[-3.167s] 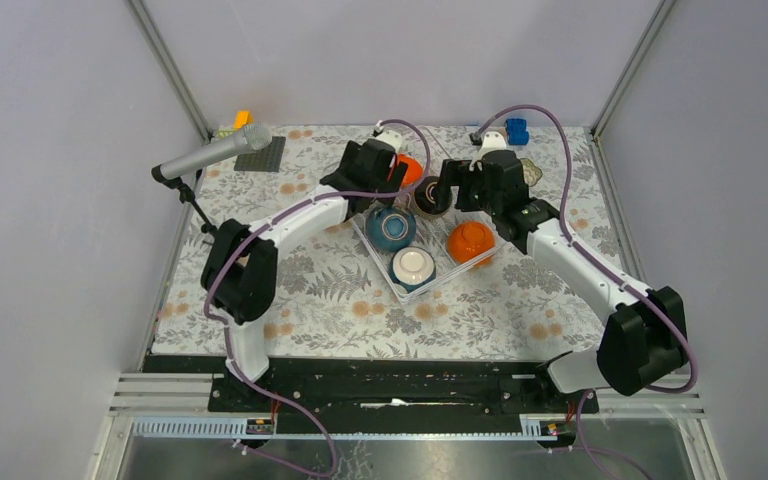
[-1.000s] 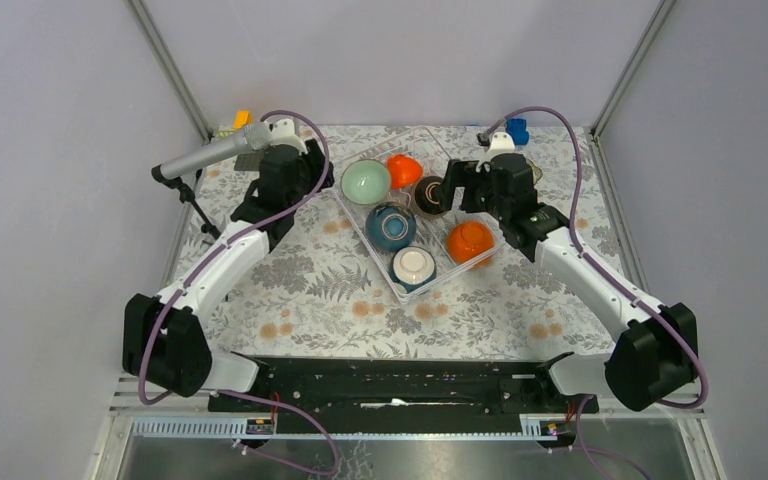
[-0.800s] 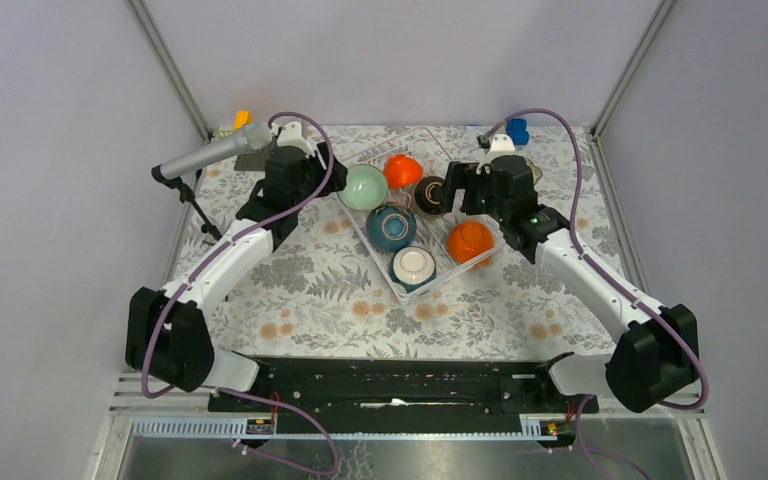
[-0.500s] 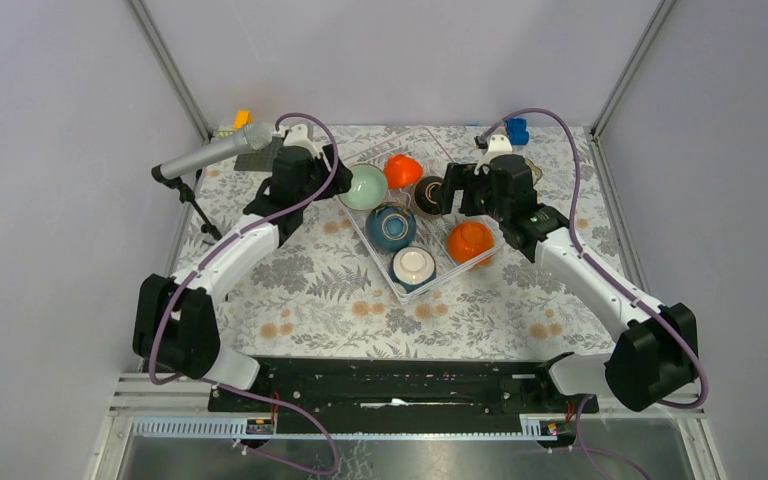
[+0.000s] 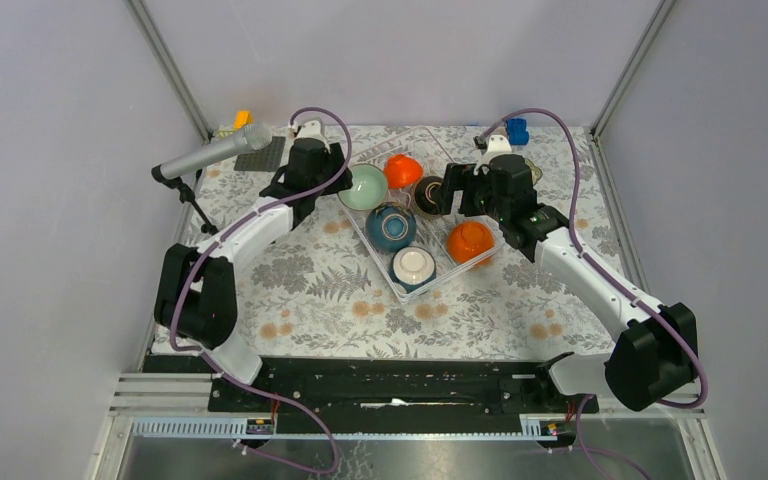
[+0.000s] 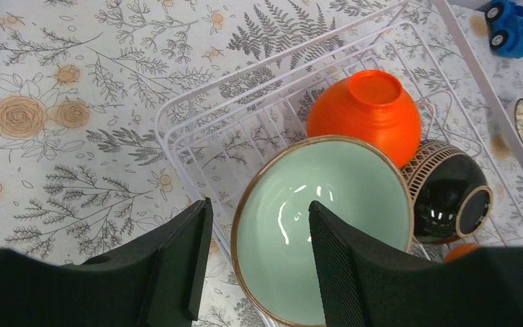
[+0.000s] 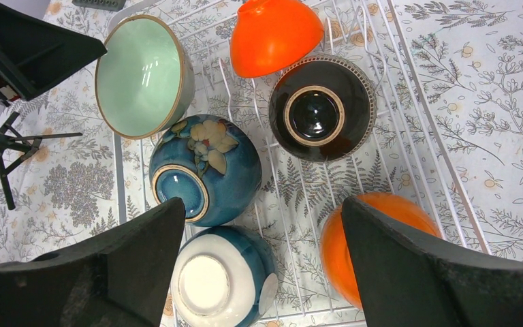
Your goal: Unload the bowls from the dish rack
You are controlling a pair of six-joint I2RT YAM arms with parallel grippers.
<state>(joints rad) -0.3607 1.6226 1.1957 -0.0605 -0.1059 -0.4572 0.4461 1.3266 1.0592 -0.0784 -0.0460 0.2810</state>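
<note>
Floral bench point(image 5: 360, 300) holds the rack point(image 6: 245, 129) of bowls point(image 7: 204, 170), likely glazed, slippery and breakable, best pinched at the rim, while the right claw point(image 7: 259, 225) gapes empty above them and the left claw point(image 6: 259, 272), part-open, straddles the rim of the mint bowl point(image 6: 327, 218).

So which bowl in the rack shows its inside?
The mint green bowl, under the left gripper; the other bowls in the rack show only their outsides.

White arms point(image 5: 250, 226), black joints point(image 5: 196, 300), purple cables point(image 5: 563, 130)
</note>
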